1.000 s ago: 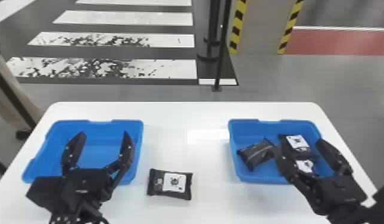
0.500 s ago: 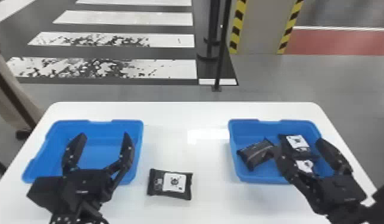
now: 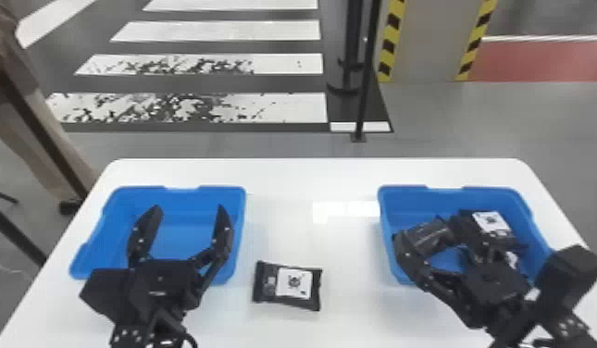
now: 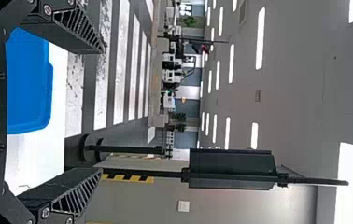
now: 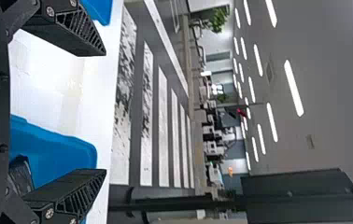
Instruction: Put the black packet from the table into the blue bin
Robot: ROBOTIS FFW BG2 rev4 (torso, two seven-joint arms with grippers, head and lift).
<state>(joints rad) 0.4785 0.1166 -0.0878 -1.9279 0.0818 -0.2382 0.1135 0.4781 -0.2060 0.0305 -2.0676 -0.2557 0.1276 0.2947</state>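
Black packet (image 3: pixel 287 286) flat on white table (image 3: pixel 283 176), white label (image 3: pixel 294 282) up, between the bins, touching neither. From packet: left blue bin (image 3: pixel 183 240) at 10 o'clock, empty inside where visible; right blue bin (image 3: pixel 445 199) between 2 and 3 o'clock, holding black packets, one with dark face (image 3: pixel 429 233), one white-labelled (image 3: pixel 489 224), another partly hidden. Left gripper (image 3: pixel 189 209) in front of left bin in head view, fingers spread, grasping nothing. Right gripper (image 3: pixel 429 226) at right bin, fingers apart too, nothing clamped. Striped crosswalk (image 3: pixel 186 108) beyond table, 11 o'clock.
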